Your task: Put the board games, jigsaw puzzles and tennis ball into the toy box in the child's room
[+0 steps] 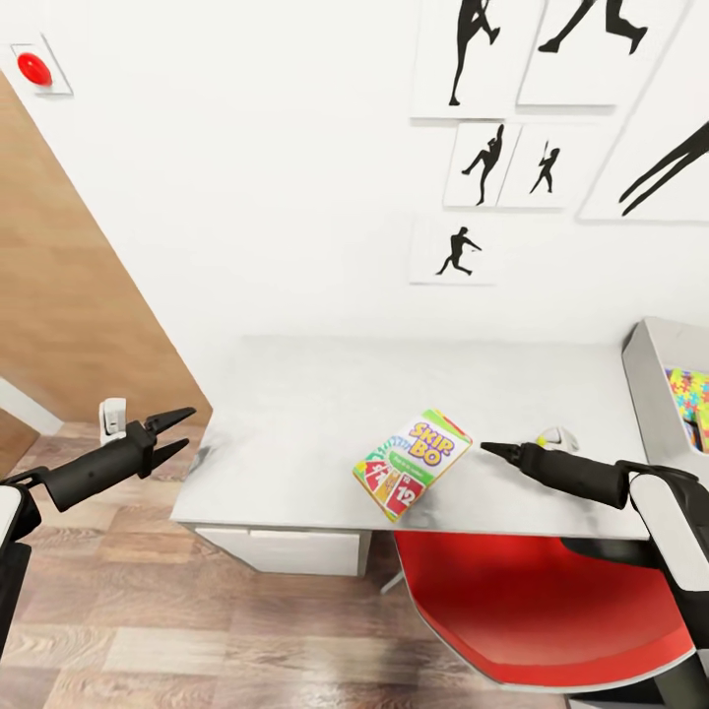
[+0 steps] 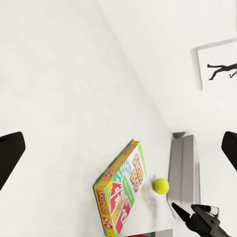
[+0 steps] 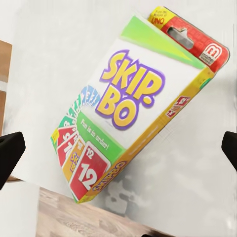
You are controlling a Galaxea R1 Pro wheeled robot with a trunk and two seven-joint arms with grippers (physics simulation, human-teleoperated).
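A colourful Skip-Bo board game box [image 1: 412, 463] rests tilted near the front edge of the grey table [image 1: 325, 394], with nothing holding it; it also appears large in the right wrist view as the Skip-Bo box [image 3: 123, 113]. My right gripper [image 1: 490, 450] is open, just right of the box and pointing at it. My left gripper [image 1: 169, 433] is open, hanging off the table's left end over the floor. The tennis ball [image 2: 160, 185] lies between the box and the grey toy box [image 1: 652, 389], which holds a bright jigsaw puzzle [image 1: 689, 404].
A red chair [image 1: 532, 611] is pushed in under the table's front right. A wooden door [image 1: 69, 295] stands at the left, with a wood floor [image 1: 197, 630] below. The white wall behind carries black silhouette pictures [image 1: 483, 162].
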